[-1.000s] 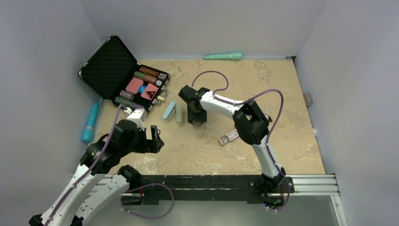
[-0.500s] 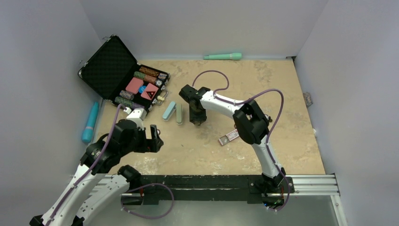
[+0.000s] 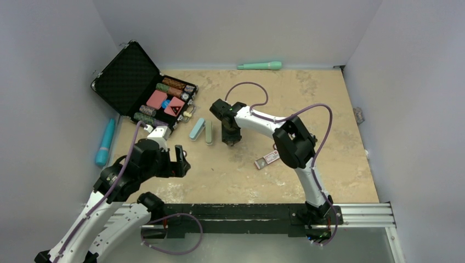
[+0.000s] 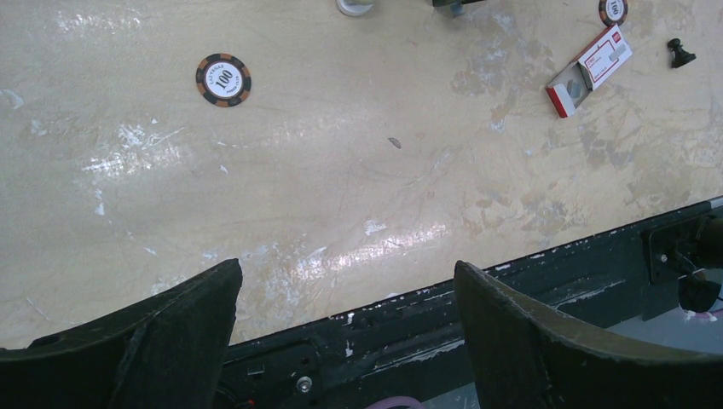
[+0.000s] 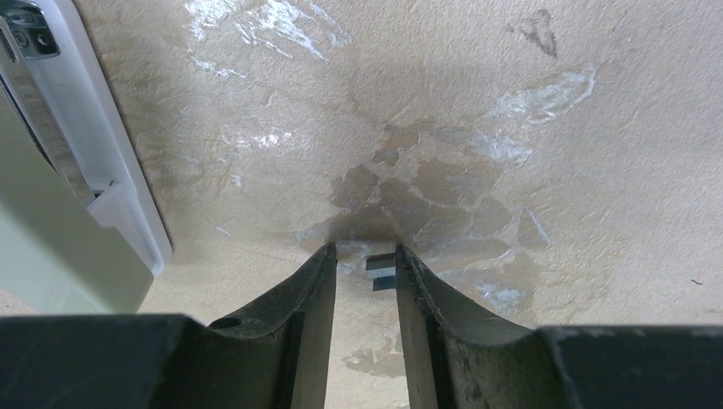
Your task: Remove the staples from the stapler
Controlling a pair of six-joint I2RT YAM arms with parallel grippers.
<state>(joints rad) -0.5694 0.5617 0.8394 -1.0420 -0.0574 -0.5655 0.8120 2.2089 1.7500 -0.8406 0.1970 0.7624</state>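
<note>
Two staplers lie side by side on the table, one pale blue and one green. The green one's white and green body with a metal rail shows at the left of the right wrist view (image 5: 81, 183). My right gripper (image 3: 230, 138) points straight down just right of the green stapler, fingertips at the table. Its jaws (image 5: 364, 256) stand a narrow gap apart. A small grey strip of staples (image 5: 381, 271) lies between the tips, against the right finger. My left gripper (image 3: 180, 161) is open and empty, raised over the near table edge (image 4: 345, 281).
An open black case of poker chips (image 3: 137, 87) stands at the back left. A red-and-white staple box (image 3: 267, 159) lies right of centre, also in the left wrist view (image 4: 591, 70). A loose chip (image 4: 223, 79), a teal tube (image 3: 105, 142) and a green tube (image 3: 260, 65) lie around.
My right gripper has shifted very slightly to the right beside the green stapler. The left arm has not moved.
</note>
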